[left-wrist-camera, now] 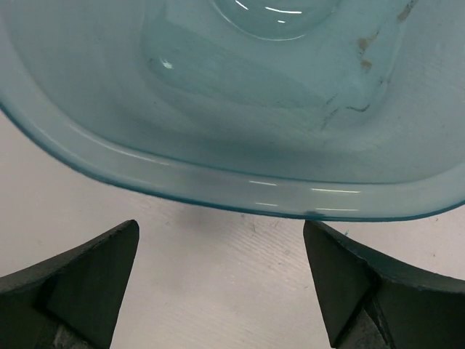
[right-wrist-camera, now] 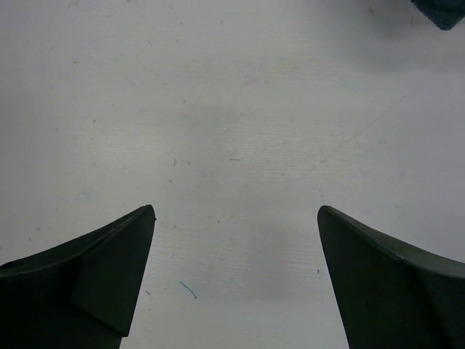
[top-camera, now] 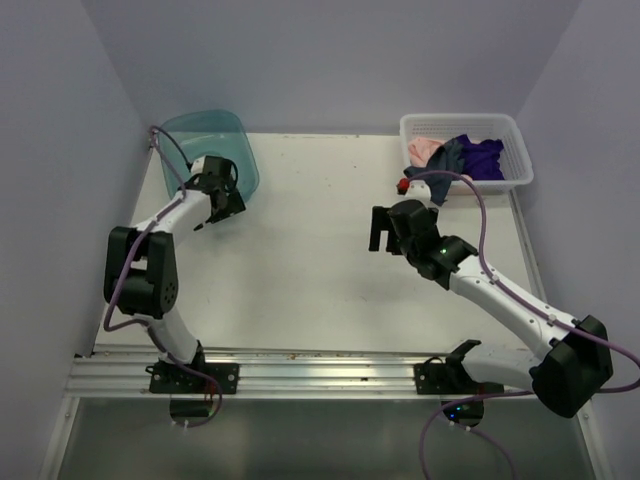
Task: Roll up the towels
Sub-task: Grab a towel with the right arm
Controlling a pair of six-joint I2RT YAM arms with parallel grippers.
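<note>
The towels [top-camera: 458, 156] are bunched up together in the white basket [top-camera: 465, 121], out around 1 o'clock on the surface [top-camera: 300, 280]. The pink towel [top-camera: 424, 150] is on the 9 o'clock side of the heap, the slate-blue towel [top-camera: 452, 160] is in the middle, and the purple towel [top-camera: 486, 154] is toward 3 o'clock. None of them are rolled, it's just a crumpled pile. The right pincer [top-camera: 385, 236] hovers over bare surface at roughly 7 o'clock from the basket, jaws spread wide with nothing in them. The left pincer [top-camera: 222, 200] is way over at 10 o'clock, right at the near rim of a teal bowl [top-camera: 205, 133]. It's also wide open and holding nothing.
</note>
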